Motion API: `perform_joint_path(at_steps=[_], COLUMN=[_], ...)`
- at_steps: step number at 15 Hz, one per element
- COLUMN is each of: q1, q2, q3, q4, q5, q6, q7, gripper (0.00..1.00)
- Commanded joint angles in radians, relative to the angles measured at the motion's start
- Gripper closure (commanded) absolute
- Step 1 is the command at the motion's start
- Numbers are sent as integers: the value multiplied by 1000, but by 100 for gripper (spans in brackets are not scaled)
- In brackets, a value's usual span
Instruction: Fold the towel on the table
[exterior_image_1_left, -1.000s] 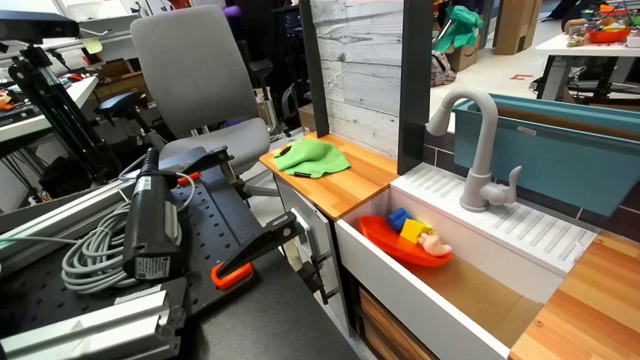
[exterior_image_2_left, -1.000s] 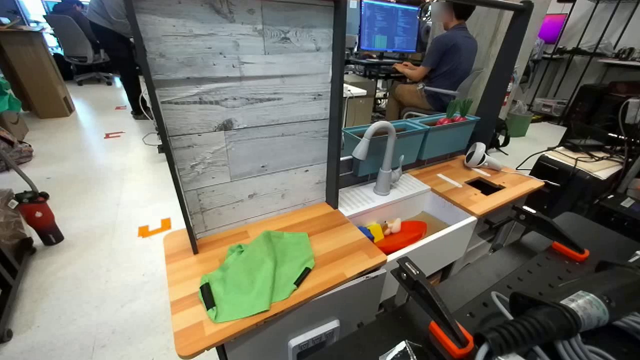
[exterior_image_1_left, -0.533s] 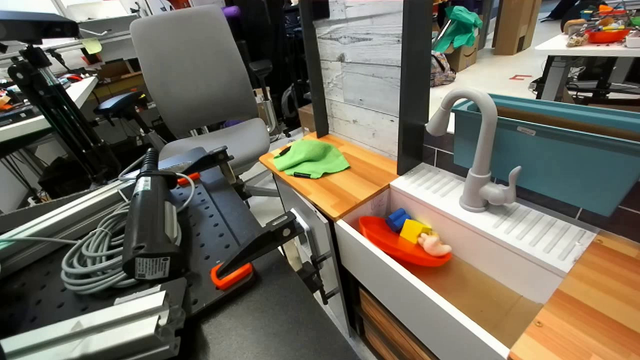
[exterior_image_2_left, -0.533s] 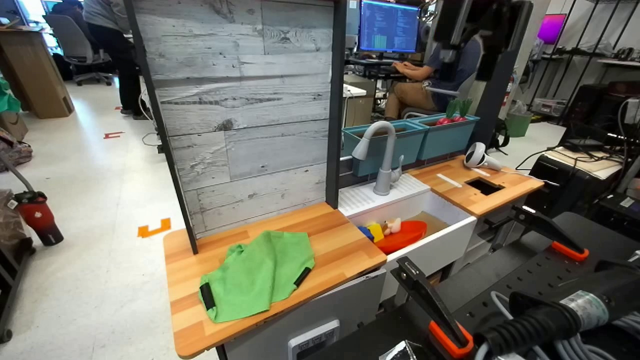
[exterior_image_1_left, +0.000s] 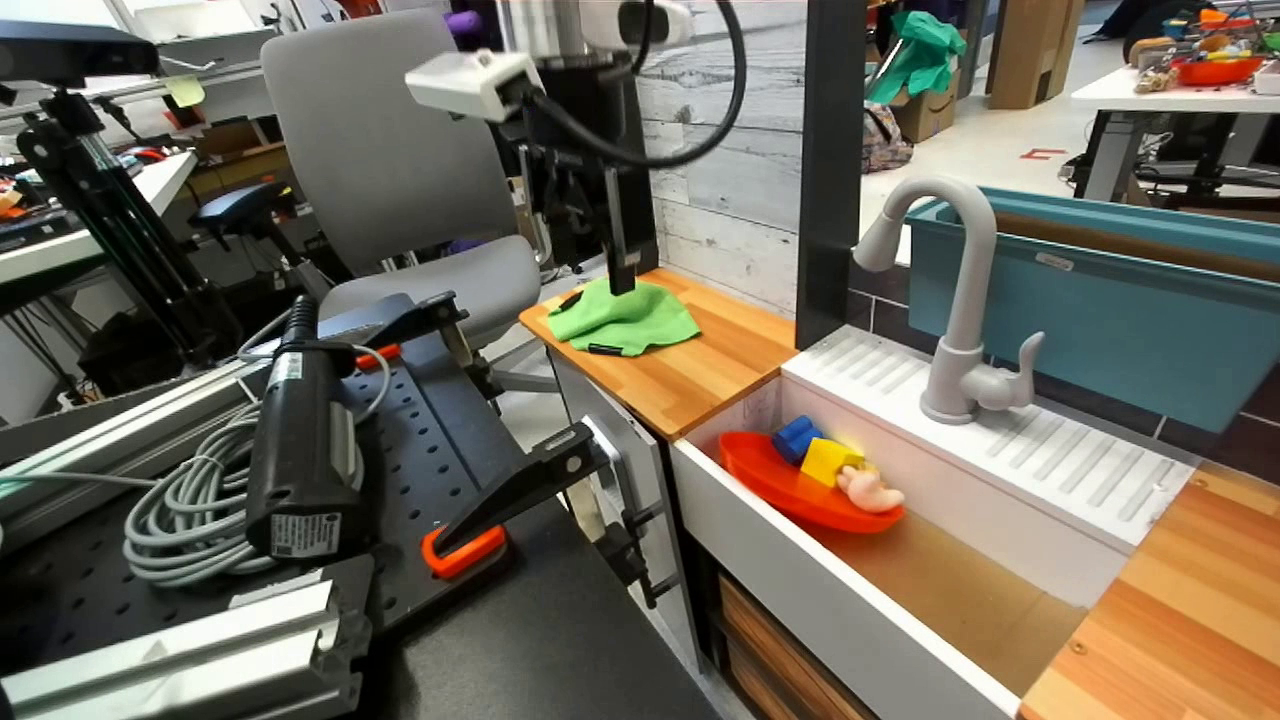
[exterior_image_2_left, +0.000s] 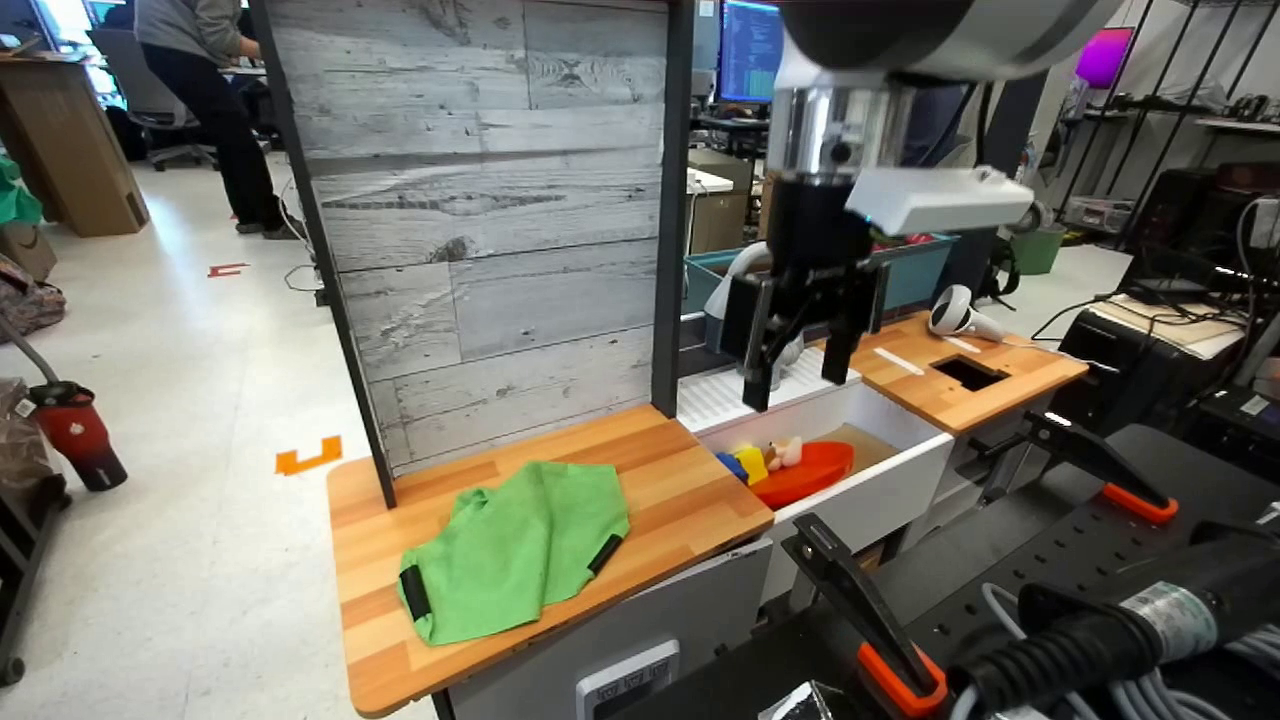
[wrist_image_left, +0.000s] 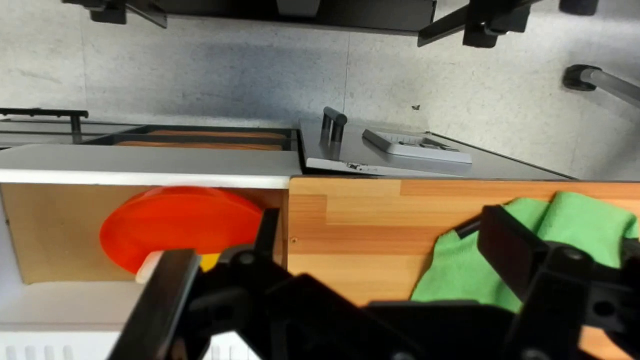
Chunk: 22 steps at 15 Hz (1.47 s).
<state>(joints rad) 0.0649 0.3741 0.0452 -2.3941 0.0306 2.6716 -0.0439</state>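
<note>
Striped orange-brown wooden tabletop (exterior_image_2_left: 690, 490), rumpled green cloth towel (exterior_image_2_left: 525, 555) near its edge opposite the grey-white plank-pattern panel (exterior_image_2_left: 500, 200). Black two-fingered gripper (exterior_image_2_left: 797, 383) hangs clear of towel, jaws spread wide, holding nothing.

A robot arm (exterior_image_2_left: 940, 40), tripod (exterior_image_1_left: 125, 215) and mock sink (exterior_image_1_left: 825, 600) suggest a lab.

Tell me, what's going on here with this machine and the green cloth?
A robot arm has the job of folding the green towel, but right now it is holding nothing. Its gripper, the two-fingered claw at the end, hangs open in the air, clear of the towel. The towel lies loosely rumpled on the wooden counter, not yet neatly folded. Next to that counter, a red dish and a yellow block sit in the sink, untouched by the gripper.
</note>
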Motion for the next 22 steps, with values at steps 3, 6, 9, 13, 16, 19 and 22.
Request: perform_joint_path(at_steps=[3, 6, 9, 13, 16, 19, 22], q1=[2, 12, 30, 62, 83, 97, 87], q2=[290, 390, 477, 570, 625, 660, 663], q3=[65, 92, 110, 116, 113, 105, 110], q4=[191, 283, 378, 493, 561, 598, 601], q5=[56, 75, 80, 82, 83, 76, 77], q6=[72, 77, 91, 108, 123, 130, 125], q7=[60, 75, 93, 131, 157, 165, 157], gripper=[0, 0, 0, 0, 0, 34, 57])
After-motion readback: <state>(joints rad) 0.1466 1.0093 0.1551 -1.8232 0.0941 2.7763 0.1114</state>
